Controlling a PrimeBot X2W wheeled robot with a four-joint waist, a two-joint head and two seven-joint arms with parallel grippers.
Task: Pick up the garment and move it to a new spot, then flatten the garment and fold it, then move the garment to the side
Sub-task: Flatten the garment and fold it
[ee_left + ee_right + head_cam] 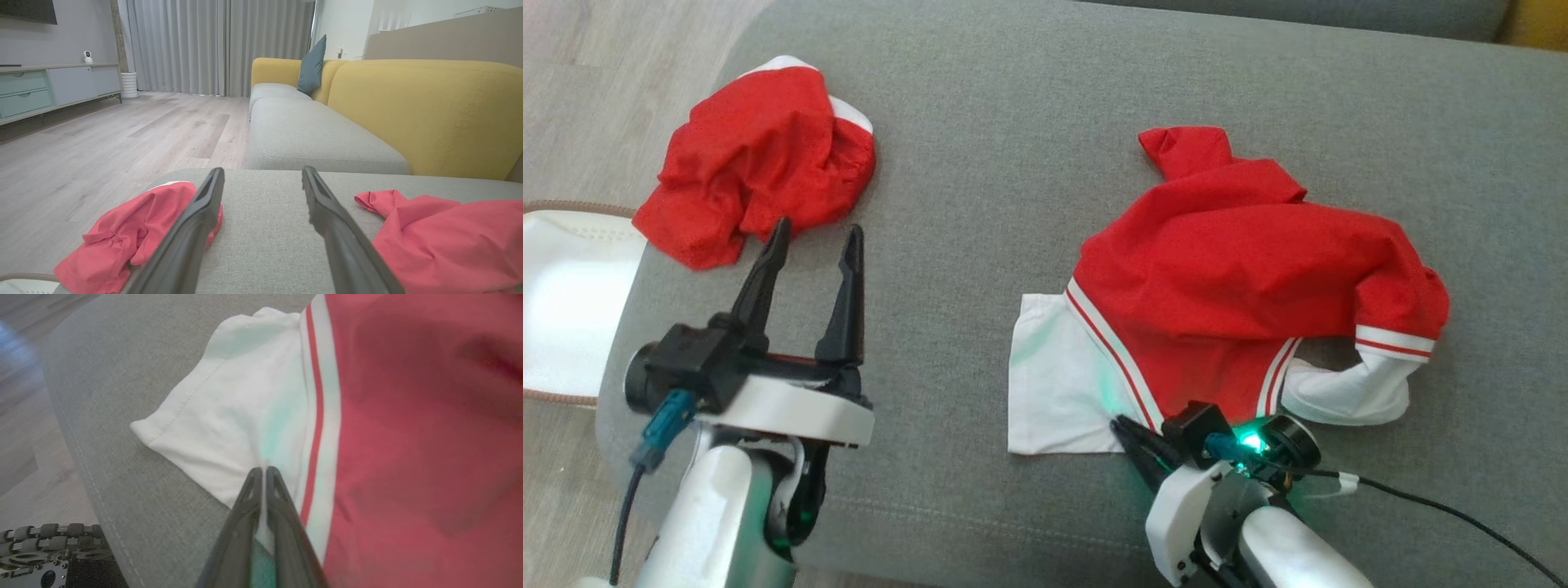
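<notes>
Red-and-white rumpled garment (pixel 1241 269) has its white hem pinched by right pincer (pixel 263 470); left pincer (pixel 818 229) gapes wide.

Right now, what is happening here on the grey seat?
The robot is working on a red and white shirt that lies rumpled on a grey sofa cushion. Its right gripper is shut on the white part at the shirt's near edge. Its left gripper is open and holds nothing, above the cushion beside a second crumpled red garment.
</notes>
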